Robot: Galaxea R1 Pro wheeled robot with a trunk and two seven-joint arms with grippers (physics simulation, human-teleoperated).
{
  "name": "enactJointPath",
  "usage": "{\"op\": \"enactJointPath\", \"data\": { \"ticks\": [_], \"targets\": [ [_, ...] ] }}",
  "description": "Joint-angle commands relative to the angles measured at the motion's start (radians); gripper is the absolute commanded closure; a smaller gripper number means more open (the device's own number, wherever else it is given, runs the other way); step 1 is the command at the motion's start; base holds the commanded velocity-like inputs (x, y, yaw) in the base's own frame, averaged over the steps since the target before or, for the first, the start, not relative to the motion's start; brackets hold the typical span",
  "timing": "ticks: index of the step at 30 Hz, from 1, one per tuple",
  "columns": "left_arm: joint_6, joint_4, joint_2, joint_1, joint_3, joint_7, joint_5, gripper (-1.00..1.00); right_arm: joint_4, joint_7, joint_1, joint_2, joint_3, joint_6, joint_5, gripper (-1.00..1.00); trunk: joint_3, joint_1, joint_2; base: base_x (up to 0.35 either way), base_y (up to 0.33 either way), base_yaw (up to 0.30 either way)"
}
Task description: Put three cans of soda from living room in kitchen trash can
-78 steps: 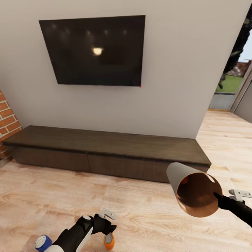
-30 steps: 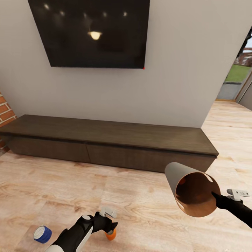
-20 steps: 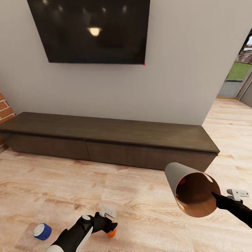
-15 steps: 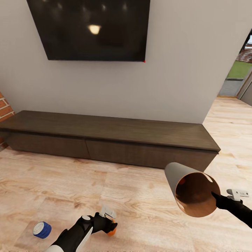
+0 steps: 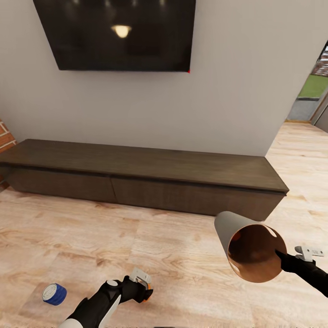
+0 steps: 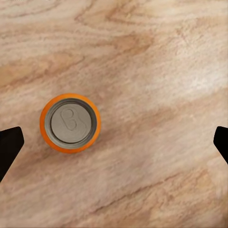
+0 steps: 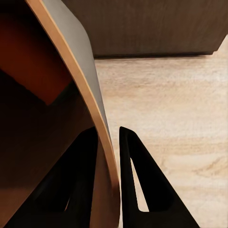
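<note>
Warm wood-plank floor (image 5: pixel 191 269) lies under both arms. Spread wide, the left gripper (image 6: pixel 114 142) hovers over an upright orange soda can with grey metal top (image 6: pixel 70 122). Pinching its rim, the right gripper (image 7: pixel 110 142) holds the tan tapered trash bin (image 5: pixel 248 248), tilted, before the long dark wooden cabinet (image 5: pixel 146 177).

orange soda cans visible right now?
2. One soda can stands upright on the wood floor, below the open left tool. The other is inside the trash bin.

- No readable text, brand, number or sign anywhere.
- The soda can (image 6: pixel 70 122) top bears only an embossed tab outline, no letters.
</note>
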Motion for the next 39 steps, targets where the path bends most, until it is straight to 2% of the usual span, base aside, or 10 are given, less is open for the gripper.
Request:
{"op": "enactJointPath", "data": {
  "ticks": [1, 11, 15, 19, 26, 30, 33, 35, 39],
  "targets": [
    [0.000, -0.001, 0.000, 0.000, 0.000, 0.000, 0.000, -1.00, -0.001, 0.003, 0.000, 0.000, 0.000, 0.004, -0.013, 1.00, -0.002, 0.000, 0.000, 0.000, 0.000, 0.000],
    [-0.001, -0.006, 0.001, 0.000, 0.003, -0.001, 0.002, -1.00, -0.002, 0.005, 0.000, 0.000, 0.003, 0.003, -0.012, 1.00, -0.012, 0.000, 0.000, 0.000, 0.000, 0.000],
    [-0.002, -0.006, 0.003, -0.001, 0.019, -0.001, 0.004, -1.00, -0.002, 0.004, 0.000, 0.000, 0.002, 0.003, -0.012, 1.00, -0.012, 0.000, 0.000, 0.000, 0.000, 0.000],
    [-0.004, -0.012, 0.015, -0.005, 0.054, 0.000, 0.005, -1.00, -0.002, 0.005, 0.000, 0.000, 0.002, 0.003, -0.012, 1.00, -0.012, 0.000, 0.000, 0.000, 0.000, 0.000],
    [0.003, -0.051, 0.041, -0.011, 0.067, 0.001, 0.005, -1.00, -0.002, 0.006, 0.000, 0.000, 0.003, 0.003, -0.014, 1.00, -0.013, 0.000, 0.000, 0.000, 0.000, 0.000],
    [0.031, -0.056, 0.044, -0.053, 0.069, 0.002, 0.004, -1.00, -0.002, 0.006, 0.000, 0.000, 0.003, 0.002, -0.013, 1.00, -0.013, 0.000, 0.000, 0.000, 0.000, 0.000],
    [0.104, -0.050, 0.041, -0.112, 0.072, 0.002, 0.005, -1.00, -0.002, 0.006, 0.000, 0.001, 0.003, 0.003, -0.013, 1.00, -0.013, 0.000, 0.000, 0.000, 0.000, 0.000],
    [0.122, -0.049, 0.040, -0.122, 0.073, 0.001, 0.005, -1.00, -0.002, 0.005, 0.000, 0.001, 0.003, 0.003, -0.013, 1.00, -0.013, 0.000, 0.000, 0.000, 0.000, 0.000],
    [0.150, -0.045, 0.043, -0.138, 0.087, -0.022, 0.034, -1.00, -0.002, 0.002, 0.000, 0.002, 0.004, 0.003, -0.013, 1.00, -0.013, 0.000, 0.000, 0.000, 0.000, 0.000]
  ]
}}
